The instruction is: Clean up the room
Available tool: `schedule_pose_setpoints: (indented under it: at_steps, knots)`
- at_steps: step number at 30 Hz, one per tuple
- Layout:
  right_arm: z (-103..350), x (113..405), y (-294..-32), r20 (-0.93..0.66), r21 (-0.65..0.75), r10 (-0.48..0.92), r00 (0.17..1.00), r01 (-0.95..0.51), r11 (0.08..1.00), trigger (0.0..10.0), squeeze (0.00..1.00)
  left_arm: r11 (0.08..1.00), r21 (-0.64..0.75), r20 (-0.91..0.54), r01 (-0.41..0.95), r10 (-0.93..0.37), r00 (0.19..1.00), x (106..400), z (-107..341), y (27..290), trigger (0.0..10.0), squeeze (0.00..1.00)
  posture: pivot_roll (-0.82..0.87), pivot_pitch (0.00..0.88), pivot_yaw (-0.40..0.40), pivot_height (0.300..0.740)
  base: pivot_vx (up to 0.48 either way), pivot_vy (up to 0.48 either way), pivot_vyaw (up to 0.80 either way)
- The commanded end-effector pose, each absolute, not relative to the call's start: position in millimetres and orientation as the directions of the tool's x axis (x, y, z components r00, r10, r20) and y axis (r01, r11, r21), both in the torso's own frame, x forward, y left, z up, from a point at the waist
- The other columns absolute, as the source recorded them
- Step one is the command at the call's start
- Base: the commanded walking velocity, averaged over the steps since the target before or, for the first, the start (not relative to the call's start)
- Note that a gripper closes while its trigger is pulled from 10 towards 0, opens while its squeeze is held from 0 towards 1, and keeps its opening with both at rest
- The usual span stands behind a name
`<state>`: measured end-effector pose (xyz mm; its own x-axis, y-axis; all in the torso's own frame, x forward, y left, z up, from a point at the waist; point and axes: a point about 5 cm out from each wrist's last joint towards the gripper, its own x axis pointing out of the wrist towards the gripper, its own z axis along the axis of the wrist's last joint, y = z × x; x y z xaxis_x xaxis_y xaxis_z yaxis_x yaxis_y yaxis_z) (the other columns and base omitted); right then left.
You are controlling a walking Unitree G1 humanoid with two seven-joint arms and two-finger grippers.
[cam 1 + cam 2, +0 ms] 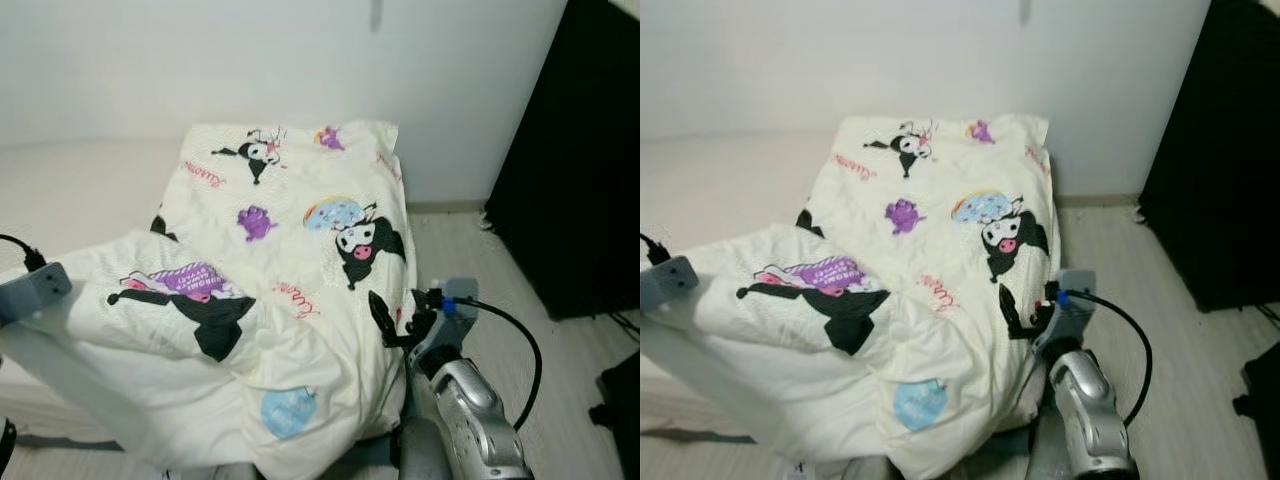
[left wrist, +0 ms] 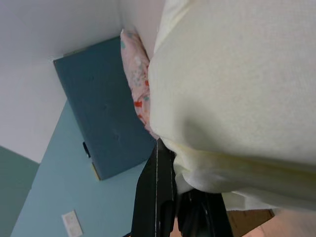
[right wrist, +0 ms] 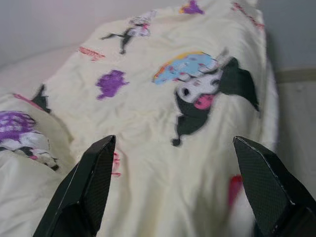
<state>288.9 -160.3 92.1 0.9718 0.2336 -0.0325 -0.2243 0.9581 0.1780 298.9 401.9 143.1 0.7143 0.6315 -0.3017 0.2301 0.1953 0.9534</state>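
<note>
Right wrist view looks along two long black fingers [image 3: 91, 190] spread wide apart with nothing between them, aimed at the cream-yellow quilted blanket printed with black-and-white cartoon characters, purple shapes and pink script [image 1: 300, 240]. In the head views the right gripper [image 1: 392, 318] sits at the blanket's right edge, just beside the fabric where it hangs off the bed, above the pale wood-look floor [image 1: 560, 370]. The left gripper [image 2: 170, 197] is at the blanket's near-left folded corner; its dark fingers appear pressed together against a thick fold of the cream fabric, so I judge it clamped on the blanket, though the pinch itself is partly hidden. Step in hand, as I read it: spreading or straightening the blanket on the bed. To do it well, the right gripper should take a full pinch of the hanging edge, not only the top layer, before any pull; then both arms should draw outward and level so the folded-over near-left part opens flat without dragging the whole cover off the white mattress [image 1: 70, 190]. Blanket condition: soft, puffy, creased; the far half lies roughly flat toward the white wall [image 1: 250, 60], the near-left corner is doubled over itself, the near edge droops over the bed's side.
</note>
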Motion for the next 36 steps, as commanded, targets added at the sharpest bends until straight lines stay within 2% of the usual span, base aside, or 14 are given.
schedule_pose_setpoints:
  at_steps: [1, 2, 3, 4, 5, 7, 13, 16, 19, 27, 28, 29, 30, 36]
  knots:
    - [83.6, 285.6, -155.5, -0.062, 0.192, 0.246, 0.967, -0.231, 0.954, 10.0, 0.00, 0.263, 0.926, -0.377, 0.271, 0.633, 0.676, 289.9, 126.8, 402.2, 10.0, 0.00, -0.02, 0.141, 0.059, 0.582, 0.000, 0.000, 0.00]
    - [83.6, 285.6, -155.5, -0.062, 0.192, 0.246, 0.967, -0.231, 0.954, 10.0, 0.00, 0.263, 0.926, -0.377, 0.271, 0.633, 0.676, 289.9, 126.8, 402.2, 10.0, 0.00, -0.02, 0.141, 0.059, 0.582, 0.000, 0.000, 0.00]
    - [82.4, 284.7, -155.5, -0.066, 0.191, 0.246, 0.967, -0.229, 0.954, 10.0, 0.00, 0.332, 0.891, -0.453, 0.310, 0.615, 0.646, 284.1, 111.6, 398.2, 10.0, 0.00, -0.02, 0.142, 0.061, 0.582, 0.000, 0.000, 0.00]
    - [82.4, 284.7, -155.5, -0.066, 0.191, 0.246, 0.967, -0.229, 0.954, 10.0, 0.00, 0.332, 0.891, -0.453, 0.310, 0.615, 0.646, 284.1, 111.6, 398.2, 10.0, 0.00, -0.02, 0.142, 0.061, 0.582, 0.000, 0.000, 0.00]
    - [81.6, 284.1, -155.4, -0.069, 0.189, 0.245, 0.967, -0.229, 0.955, 10.0, 0.00, 0.378, 0.863, -0.504, 0.335, 0.598, 0.623, 279.8, 101.2, 395.2, 10.0, 0.00, -0.02, 0.142, 0.061, 0.582, 0.000, 0.000, 0.64]
    - [78.8, 284.6, -157.4, -0.094, 0.171, 0.238, 0.967, -0.220, 0.960, 10.0, 0.00, 0.560, 0.749, -0.649, 0.354, 0.515, 0.560, 267.4, 66.1, 378.0, 10.0, 0.00, -0.02, 0.141, 0.061, 0.582, 0.000, 0.000, 0.79]
    - [77.5, 284.7, -157.1, -0.101, 0.170, 0.247, 0.964, -0.228, 0.959, 10.0, 0.00, 0.640, 0.686, -0.706, 0.345, 0.471, 0.530, 257.5, 45.2, 367.4, 10.0, 0.00, -0.02, 0.138, 0.058, 0.582, 0.000, 0.000, 0.78]
    - [74.8, 285.1, -158.4, -0.117, 0.163, 0.228, 0.967, -0.208, 0.964, 10.0, 0.00, 0.695, 0.641, -0.733, 0.326, 0.428, 0.529, 254.0, 34.6, 359.2, 10.0, 0.00, -0.02, 0.136, 0.059, 0.582, 0.000, 0.000, 0.00]
    - [72.2, 286.6, -162.2, -0.145, 0.142, 0.199, 0.969, -0.178, 0.974, 10.0, 0.00, 0.799, 0.553, -0.747, 0.238, 0.349, 0.566, 255.8, 25.0, 344.9, 10.0, 0.00, -0.03, 0.132, 0.057, 0.582, 0.000, 0.000, 0.00]
    - [69.9, 287.9, -163.7, -0.161, 0.134, 0.180, 0.970, -0.160, 0.978, 10.0, 0.00, 0.861, 0.485, -0.727, 0.152, 0.300, 0.618, 263.3, 22.2, 331.5, 10.0, 0.00, -0.03, 0.134, 0.057, 0.582, 0.000, 0.000, 0.00]
    - [69.6, 287.7, -163.5, -0.161, 0.136, 0.179, 0.971, -0.157, 0.978, 10.0, 0.00, 0.873, 0.477, -0.708, 0.103, 0.312, 0.634, 265.0, 22.8, 330.6, 10.0, 0.09, -0.03, 0.131, 0.058, 0.582, 0.000, 0.000, 0.00]
    - [69.6, 287.7, -163.5, -0.161, 0.136, 0.179, 0.971, -0.157, 0.978, 10.0, 0.00, 0.873, 0.477, -0.708, 0.103, 0.312, 0.634, 265.0, 22.8, 330.6, 10.0, 0.09, -0.03, 0.131, 0.058, 0.582, 0.000, 0.000, 0.00]
    - [69.6, 287.2, -162.8, -0.159, 0.142, 0.179, 0.971, -0.157, 0.977, 10.0, 0.00, 0.854, 0.520, -0.650, 0.005, 0.393, 0.650, 266.1, 28.6, 338.0, 10.0, 1.00, -0.04, 0.132, 0.059, 0.582, 0.000, 0.000, 0.00]
    - [69.5, 285.7, -163.1, -0.153, 0.155, 0.174, 0.973, -0.151, 0.976, 10.0, 0.00, 0.737, 0.669, -0.539, -0.091, 0.566, 0.623, 257.9, 39.1, 360.9, 10.0, 1.00, -0.04, 0.133, 0.064, 0.582, 0.000, 0.000, 0.00]
